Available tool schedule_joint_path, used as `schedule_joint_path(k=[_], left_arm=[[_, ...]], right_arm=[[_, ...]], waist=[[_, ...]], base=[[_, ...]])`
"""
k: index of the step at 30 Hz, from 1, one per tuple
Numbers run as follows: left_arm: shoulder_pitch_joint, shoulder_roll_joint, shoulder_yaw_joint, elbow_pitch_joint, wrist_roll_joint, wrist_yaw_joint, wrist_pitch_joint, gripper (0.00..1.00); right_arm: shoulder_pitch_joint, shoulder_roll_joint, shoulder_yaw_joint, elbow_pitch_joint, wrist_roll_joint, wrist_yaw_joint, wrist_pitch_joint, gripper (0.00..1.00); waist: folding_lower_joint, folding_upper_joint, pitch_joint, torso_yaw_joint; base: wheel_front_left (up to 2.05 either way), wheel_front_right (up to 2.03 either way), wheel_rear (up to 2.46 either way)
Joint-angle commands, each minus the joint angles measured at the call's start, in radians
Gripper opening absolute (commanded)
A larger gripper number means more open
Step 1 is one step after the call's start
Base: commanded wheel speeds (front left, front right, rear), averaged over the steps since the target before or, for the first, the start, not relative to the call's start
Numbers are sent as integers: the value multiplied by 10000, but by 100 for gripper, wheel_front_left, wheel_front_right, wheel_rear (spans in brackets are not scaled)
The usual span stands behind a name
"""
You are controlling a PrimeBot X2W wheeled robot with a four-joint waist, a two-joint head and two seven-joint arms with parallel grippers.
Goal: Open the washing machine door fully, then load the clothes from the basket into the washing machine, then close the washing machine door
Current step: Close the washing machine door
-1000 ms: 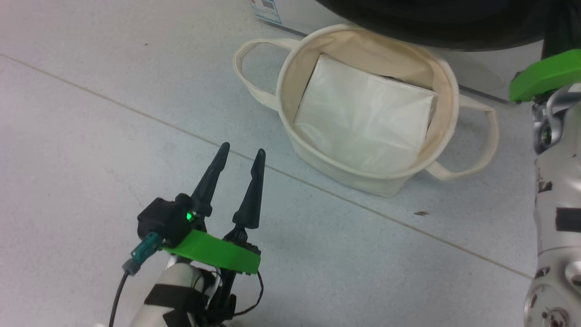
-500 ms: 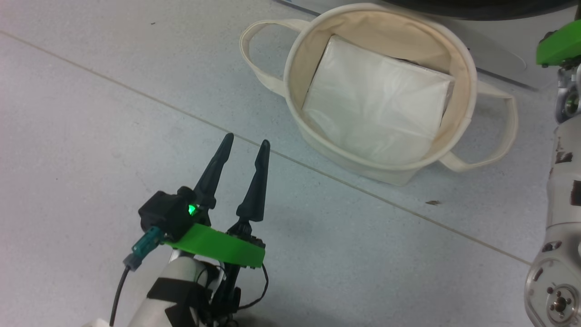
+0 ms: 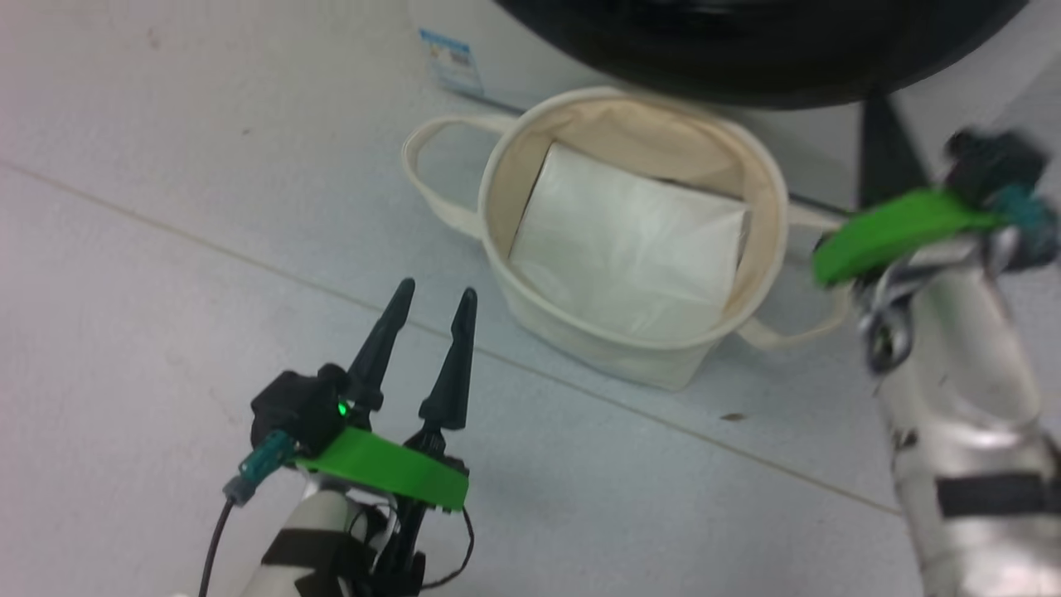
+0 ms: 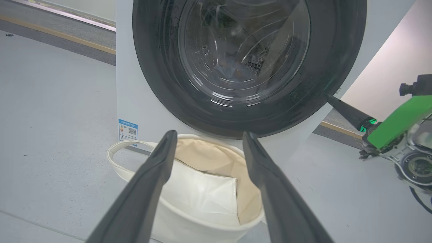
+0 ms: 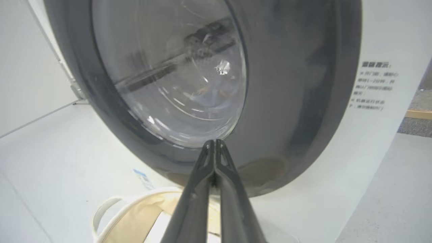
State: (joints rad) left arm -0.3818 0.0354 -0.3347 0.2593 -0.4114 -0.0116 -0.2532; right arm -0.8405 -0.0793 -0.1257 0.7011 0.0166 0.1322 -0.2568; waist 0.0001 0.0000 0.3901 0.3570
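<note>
at the lower left of the head view the left claw [image 3: 438, 288] is being held over the grey floor [image 3: 149, 274], its fingers being kept apart w/ nothing btwn them. it is being pointed toward the basket [image 3: 597, 352], near but not touching. in the left wrist view the same fingers [image 4: 148, 182] are being seen spread wide.

just right of it the basket is being seen standing on the floor, directly in front of the washing machine [image 4: 135, 101], w/ a flat white sheet [image 3: 630, 249] being held inside. a small blue label [image 3: 452, 62] is being shown on the machine's lower corner, up-left of the basket.

above the basket the washing machine door [image 4: 324, 50] is being seen lying against the machine's front. smth bluish is being glimpsed thru its glass [image 4: 243, 44], too blurred to name.

at the right the right claw [image 5: 214, 142] is being held closed on nothing, fingers pressed tog., its tip being kept close to the door's lower right edge. contact cannot be told.
</note>
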Motion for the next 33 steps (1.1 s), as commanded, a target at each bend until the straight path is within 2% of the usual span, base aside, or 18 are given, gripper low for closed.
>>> schedule_joint_path(k=[1, 4, 8, 13, 18, 20, 21, 22, 23, 27, 30, 33], left_arm=[[294, 149, 439, -85, 23, -164, -86, 100], [546, 149, 408, 157, 467, -403, -86, 100], [1045, 149, 739, 173, 901, -510, -86, 100], [1627, 149, 1045, 224, 1146, -673, -86, 100], [1976, 149, 1144, 265, 1414, -799, -86, 100], [2079, 149, 1269, 247, 1458, -809, -86, 100], [2119, 149, 1329, 225, 1424, -817, -86, 100], [2164, 149, 1370, 228, 1359, -832, -86, 100], [2215, 149, 1388, 273, 1287, -857, -86, 100], [2337, 148, 1557, 440, 1344, -952, -86, 100], [2374, 148, 1659, 519, 1404, -972, -86, 100], [2359, 148, 1756, 783, 1386, -810, -86, 100]], right_arm=[[690, 247, 925, -608, 402, -15, -49, 0], [1910, 255, 1896, -1252, 900, -15, -49, 0], [3433, 256, 2586, -2282, 1199, -15, -49, 0], [5089, 273, 2516, -3584, 1631, -15, -49, 0], [6297, 281, 2136, -4480, 1557, -15, -49, 0], [6759, 284, 1867, -4913, 1543, -15, -49, 20], [6955, 285, 1710, -5112, 1569, -15, -49, 25], [7143, 286, 1568, -5261, 1619, -15, -49, 77], [7289, 287, 1452, -5418, 1694, -15, -49, 98], [7755, 288, 1100, -6039, 1705, -15, -49, 100], [8039, 289, 1443, -5847, 1815, -15, -49, 100], [8067, 289, 1528, -5782, 1587, -15, -49, 100]], waist=[[-1, 0, -871, -548], [-1, 0, -1505, -917], [-1, 0, -2275, -1507], [-1, 0, -3094, -2202], [-1, 0, -3484, -2630], [-1, 0, -3536, -2806], [-1, 0, -3552, -2873], [-1, 0, -3571, -2930], [-1, 0, -3587, -2991], [-1, 0, -3626, -3244], [-1, 0, -3641, -3314], [-1, 0, -3630, -3376]], base=[[0, 0, 0], [0, 0, 0], [0, 0, 0], [0, 0, 0], [0, 0, 0], [0, 0, 0], [0, 0, 0], [0, 0, 0], [0, 0, 0], [0, 0, 0], [0, 0, 0], [0, 0, 0]])
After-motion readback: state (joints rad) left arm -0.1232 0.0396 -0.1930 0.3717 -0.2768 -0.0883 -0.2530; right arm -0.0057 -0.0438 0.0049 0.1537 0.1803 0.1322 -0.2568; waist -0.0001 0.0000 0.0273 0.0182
